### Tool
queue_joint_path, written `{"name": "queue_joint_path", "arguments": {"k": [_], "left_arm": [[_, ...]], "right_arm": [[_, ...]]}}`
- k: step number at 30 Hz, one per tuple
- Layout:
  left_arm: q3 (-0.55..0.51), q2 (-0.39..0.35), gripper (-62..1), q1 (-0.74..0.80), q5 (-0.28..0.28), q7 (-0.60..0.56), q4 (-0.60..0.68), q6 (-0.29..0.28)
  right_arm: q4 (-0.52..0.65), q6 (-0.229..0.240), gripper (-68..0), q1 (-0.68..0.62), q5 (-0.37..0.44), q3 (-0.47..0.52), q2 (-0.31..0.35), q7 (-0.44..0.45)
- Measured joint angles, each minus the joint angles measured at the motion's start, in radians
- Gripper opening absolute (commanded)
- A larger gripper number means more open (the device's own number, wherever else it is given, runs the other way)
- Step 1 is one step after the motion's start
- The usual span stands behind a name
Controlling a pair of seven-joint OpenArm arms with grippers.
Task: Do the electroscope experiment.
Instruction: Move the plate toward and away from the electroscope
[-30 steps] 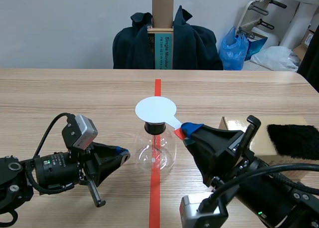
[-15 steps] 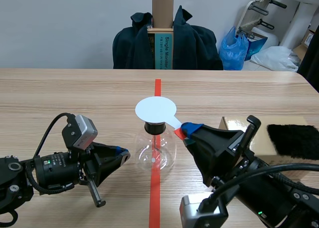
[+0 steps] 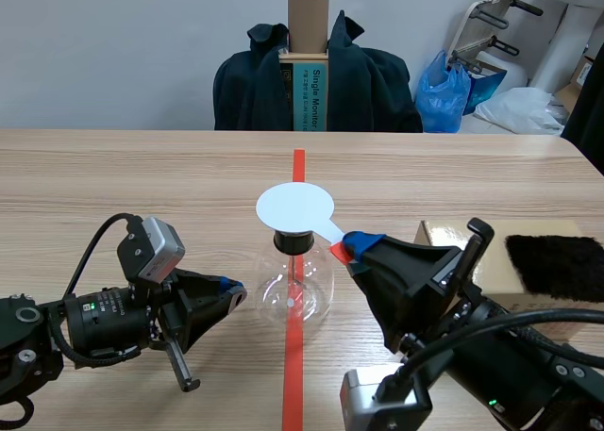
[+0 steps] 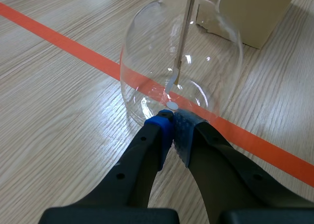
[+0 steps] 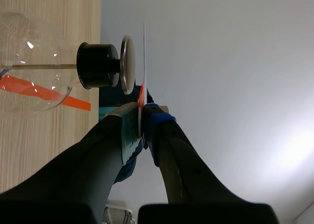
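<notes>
Status entry: the electroscope flask (image 3: 294,294) stands upright at mid-table on the red tape line (image 3: 293,374), with its black stopper (image 5: 98,64) and metal top plate (image 5: 127,64) in place. My right gripper (image 3: 351,245) is clamped on the short handle of the white disc (image 3: 295,207), the pads pinching it edge-on in the right wrist view. The disc sits level just over the top plate; a thin gap seems to show between them, so I log near, not touching. My left gripper (image 4: 169,131) has its fingers pressed together on nothing, the tips at the foot of the glass bulb, as if to steady it, though I cannot say it bears on the glass. Inside, the rod (image 4: 184,33) runs down to the leaf (image 4: 172,79), which stands out at an angle from the rod; I can see a deflection. The black fur pad (image 3: 555,266) lies on the cardboard box (image 3: 495,278), well apart from the disc. Judgement: apparatus is set and the disc presented — the presentation step looks mostly done. Left to do: close the gap or touch the plate, watch the leaf for a response, then take the disc away and set it down.
</notes>
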Motion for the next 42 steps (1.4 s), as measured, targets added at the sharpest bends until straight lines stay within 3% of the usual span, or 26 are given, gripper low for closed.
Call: {"name": "queue_joint_path", "arguments": {"k": [33,42], "left_arm": [[0.000,0.000,-58.2,0.000,0.000,0.000,0.000,0.000],[0.000,0.000,-58.2,0.000,0.000,0.000,0.000,0.000]], "right_arm": [[0.000,0.000,-66.7,0.000,0.000,0.000,0.000,-0.006],[0.000,-0.008,-66.7,0.000,0.001,0.000,0.000,-0.282]]}}
